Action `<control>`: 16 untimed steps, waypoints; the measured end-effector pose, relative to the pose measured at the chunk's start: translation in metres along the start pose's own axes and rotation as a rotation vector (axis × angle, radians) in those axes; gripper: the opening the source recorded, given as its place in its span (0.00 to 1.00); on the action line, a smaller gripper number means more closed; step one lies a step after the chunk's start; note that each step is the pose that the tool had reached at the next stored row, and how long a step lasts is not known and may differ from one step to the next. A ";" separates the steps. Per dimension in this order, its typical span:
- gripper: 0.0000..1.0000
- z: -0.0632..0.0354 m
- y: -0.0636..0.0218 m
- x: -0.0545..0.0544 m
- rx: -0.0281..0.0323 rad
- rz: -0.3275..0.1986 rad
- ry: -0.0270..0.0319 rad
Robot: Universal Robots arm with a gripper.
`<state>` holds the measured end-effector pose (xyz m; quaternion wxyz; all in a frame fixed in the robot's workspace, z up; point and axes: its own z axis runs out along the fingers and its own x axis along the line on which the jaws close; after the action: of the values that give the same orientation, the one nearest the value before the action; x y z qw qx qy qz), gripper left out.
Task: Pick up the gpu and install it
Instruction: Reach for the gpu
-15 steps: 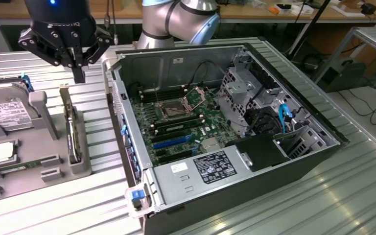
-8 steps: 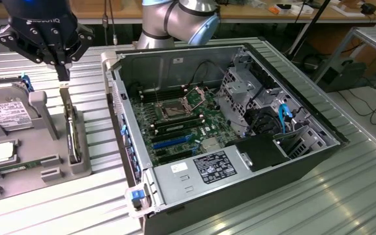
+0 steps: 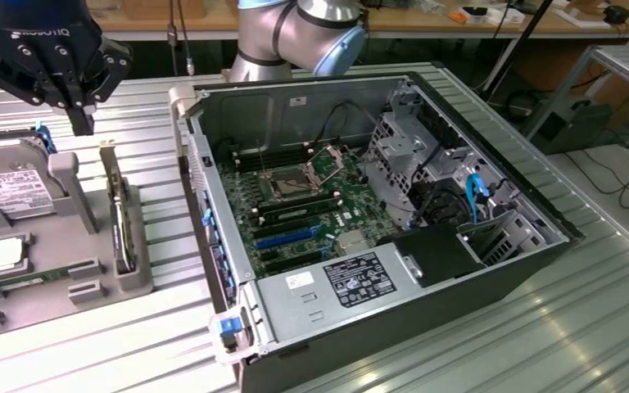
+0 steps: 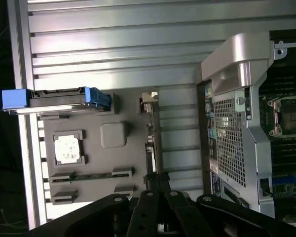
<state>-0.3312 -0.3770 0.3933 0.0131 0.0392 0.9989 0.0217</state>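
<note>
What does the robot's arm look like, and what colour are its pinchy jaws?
The arm is made of fat, round silver-grey tubes with a pale blue ring at a joint. The jaws are black and chunky, narrowing to thin tips, and dotted with small round bolts. White letters on the black body above them spell ROBOTIQ.

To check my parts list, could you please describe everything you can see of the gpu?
The gpu is a thin card, seen edge-on, with a silver bracket at one end. It stands on its long edge in a slot of the grey tray. Only the tray touches it; the shut gripper hangs above, apart.
</note>
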 end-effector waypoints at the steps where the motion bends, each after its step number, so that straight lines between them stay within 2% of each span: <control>1: 0.11 0.0000 0.0001 0.001 -0.0001 0.000 0.0000; 11: 0.11 0.0000 0.0001 0.001 0.0000 0.000 0.0000; 14: 0.30 0.0000 0.0001 0.001 0.0000 0.000 0.0000; 15: 0.42 0.0000 0.0001 0.001 0.0000 0.000 0.0000; 16: 0.42 0.0000 0.0001 0.001 0.0000 0.000 0.0000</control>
<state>-0.3320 -0.3768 0.3933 0.0131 0.0393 0.9989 0.0217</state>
